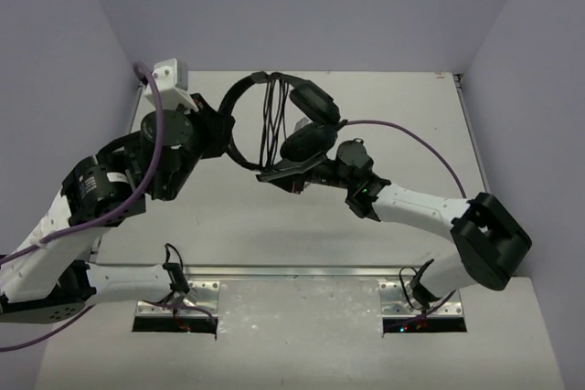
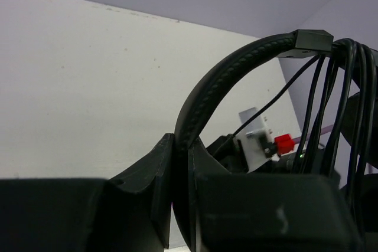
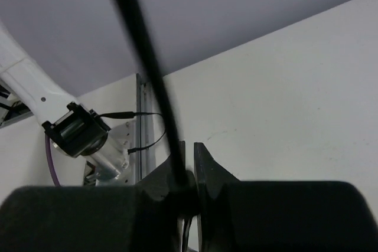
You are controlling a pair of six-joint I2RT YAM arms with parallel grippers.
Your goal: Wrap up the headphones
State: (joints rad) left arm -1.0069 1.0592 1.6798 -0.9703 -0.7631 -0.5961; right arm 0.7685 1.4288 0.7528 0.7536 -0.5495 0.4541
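Left wrist view: left gripper (image 2: 182,146) clamps the stiff headband (image 2: 236,66) of the headphones (image 1: 302,116), probably the soundest hold; right gripper (image 3: 188,166), nearly closed, pinches the limp, likely slippery cable (image 3: 142,57) near that headband

Headphones (image 1: 311,100), held aloft, bar the middle of the table (image 1: 274,226). The near strip lies open — the far right too, save a purple cable (image 1: 430,147) arcing across.

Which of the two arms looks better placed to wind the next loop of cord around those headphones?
Right, I'd say: the right gripper pinches the cable, while the left gripper clamps the headband, likely just steadying it.
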